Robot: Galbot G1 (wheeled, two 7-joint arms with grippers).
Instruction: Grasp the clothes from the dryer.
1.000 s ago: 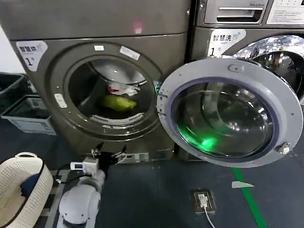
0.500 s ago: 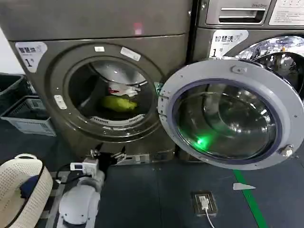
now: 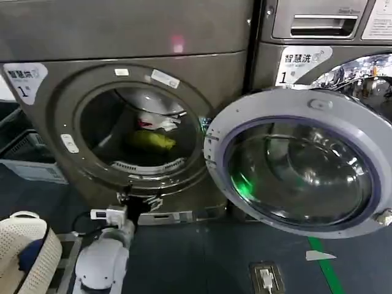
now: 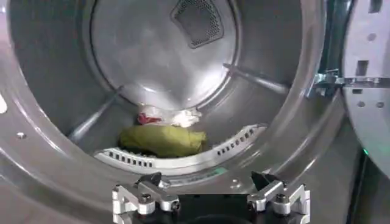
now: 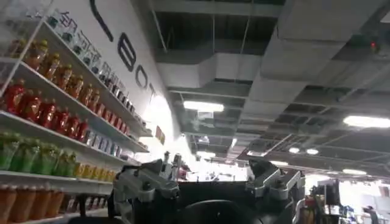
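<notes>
Right gripper pointed upward at ceiling and shelving.

The right gripper has its fingers spread apart with nothing between them. Shelves beside it carry rows of what appear to be bottles. Ceiling lights are lit overhead.

A second grey front-loading machine with a recessed detergent drawer and a white sticker marked 1 stands at the right. A white perforated basket holding dark blue cloth sits on the dark floor at the lower left corner. A grey slatted crate rests at the left edge. A green floor stripe and a small floor socket plate lie lower right. Shelves of coloured bottles line a wall under ceiling lights.
</notes>
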